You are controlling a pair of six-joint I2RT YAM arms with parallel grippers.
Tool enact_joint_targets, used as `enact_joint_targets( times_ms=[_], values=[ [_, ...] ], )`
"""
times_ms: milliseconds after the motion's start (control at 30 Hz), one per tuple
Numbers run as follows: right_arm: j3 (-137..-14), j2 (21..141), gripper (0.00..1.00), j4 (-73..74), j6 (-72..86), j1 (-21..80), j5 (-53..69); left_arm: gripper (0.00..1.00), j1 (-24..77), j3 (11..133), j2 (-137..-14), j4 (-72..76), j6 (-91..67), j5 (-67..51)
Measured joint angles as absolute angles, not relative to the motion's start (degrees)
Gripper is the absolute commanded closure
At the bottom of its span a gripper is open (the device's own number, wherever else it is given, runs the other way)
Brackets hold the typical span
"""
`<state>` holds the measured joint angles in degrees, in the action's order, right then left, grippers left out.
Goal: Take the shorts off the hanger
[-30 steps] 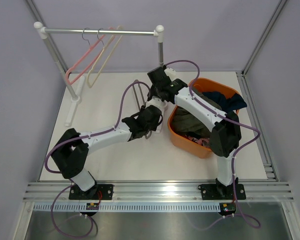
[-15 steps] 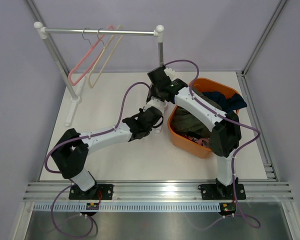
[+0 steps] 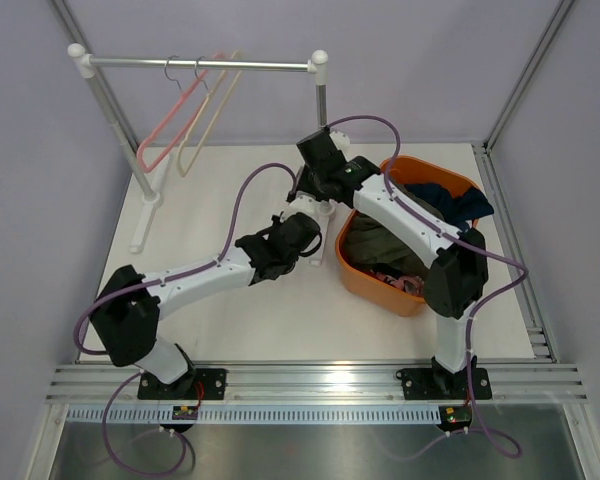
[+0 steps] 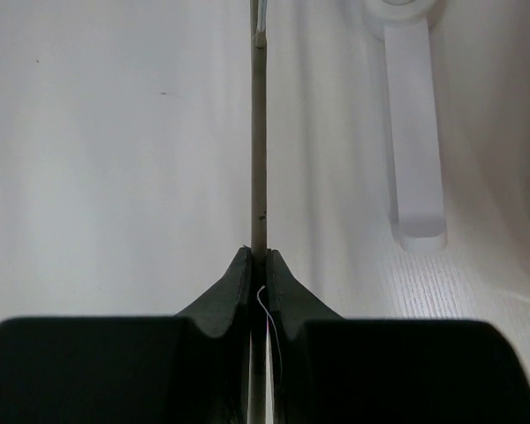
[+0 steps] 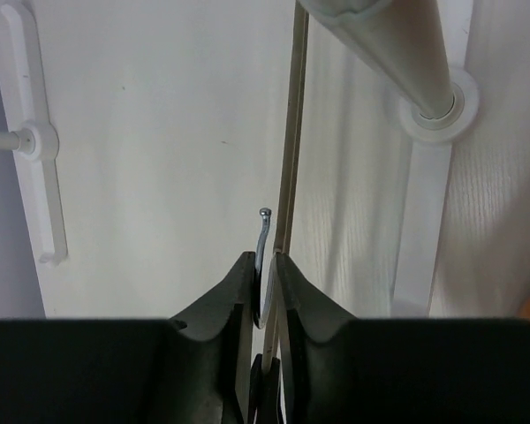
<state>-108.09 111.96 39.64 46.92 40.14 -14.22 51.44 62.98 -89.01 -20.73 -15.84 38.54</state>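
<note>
Top external view: all three shorts lie in the basket (image 3: 352,272) on the right of the desk (image 3: 220,320). The olive shorts (image 3: 380,245) are in the middle, the navy shorts (image 3: 462,202) at the far rim, and the pink shorts (image 3: 395,278) at the near side. No cloth hangs anywhere. A pink hanger (image 3: 168,132) and a cream hanger (image 3: 206,125) hang bare on the rail (image 3: 200,63).

I judge the removal itself done. What looks left is to dispose of the third hanger (image 4: 259,132), held between the two arms near the rack's right post (image 3: 321,105).

From above, that hanger is almost wholly hidden under the wrists, and I cannot read either grip there. The wrist views settle it.
- Left wrist: the left hand (image 4: 258,256) is pressed together on the thin bar, which runs straight away over bare desk, with the rack foot (image 4: 415,132) to one side. No fabric is on the bar.
- Right wrist: the right hand (image 5: 266,258) pinches the hanger at its neck. The metal hook (image 5: 262,225) pokes out just past the fingertips.

Each wrist view shows just an edge of the basket, so only the top view accounts for the shorts.
</note>
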Motion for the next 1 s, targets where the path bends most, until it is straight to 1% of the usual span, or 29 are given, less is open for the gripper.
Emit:
enact_joint_targets(
  times_ms=[33,100,200,233,333,367,433,467,600,667,733,1000],
  values=[
    [-108.1,111.4,0.69,39.6,46.7,40.2,-14.2,1.00,51.5,63.0,-88.3,-21.2,-15.8,38.5],
    [-108.0,109.9,0.65,39.1,46.1,40.2,-14.1,1.00,51.5,63.0,-86.9,-21.4,-15.7,38.3],
    [-107.9,107.9,0.54,38.3,45.6,40.2,-14.1,1.00,51.5,63.0,-84.7,-21.5,-15.2,37.8],
    [-107.9,107.3,0.47,38.2,45.2,40.2,-14.1,1.00,51.5,63.0,-84.2,-21.5,-15.0,37.6],
    [-107.9,106.0,0.37,37.7,44.6,40.2,-14.0,1.00,51.5,63.0,-82.5,-21.5,-14.5,36.9],
    [-107.9,105.7,0.31,37.5,44.3,40.2,-14.0,1.00,51.5,63.0,-82.1,-21.5,-14.3,36.6],
    [-107.9,105.3,0.25,37.4,43.9,40.2,-13.9,1.00,51.5,63.0,-81.3,-21.5,-13.9,35.8],
    [-107.9,105.1,0.19,37.3,43.8,40.2,-13.8,1.00,51.5,63.0,-81.0,-21.6,-13.7,35.5],
    [-107.9,104.6,0.12,37.1,43.2,40.2,-13.3,1.00,51.5,62.8,-79.2,-21.8,-13.2,34.1],
    [-108.0,104.0,0.11,37.1,43.0,40.2,-12.7,1.00,51.5,62.4,-78.3,-21.7,-13.0,33.3],
    [-108.1,103.3,0.08,37.1,42.5,40.2,-12.4,1.00,51.5,62.1,-77.5,-21.8,-12.8,32.6],
    [-113.6,102.4,0.05,37.1,40.4,40.2,-10.5,1.00,51.5,61.1,-75.4,-21.9,-11.7,29.6]
  ],
)
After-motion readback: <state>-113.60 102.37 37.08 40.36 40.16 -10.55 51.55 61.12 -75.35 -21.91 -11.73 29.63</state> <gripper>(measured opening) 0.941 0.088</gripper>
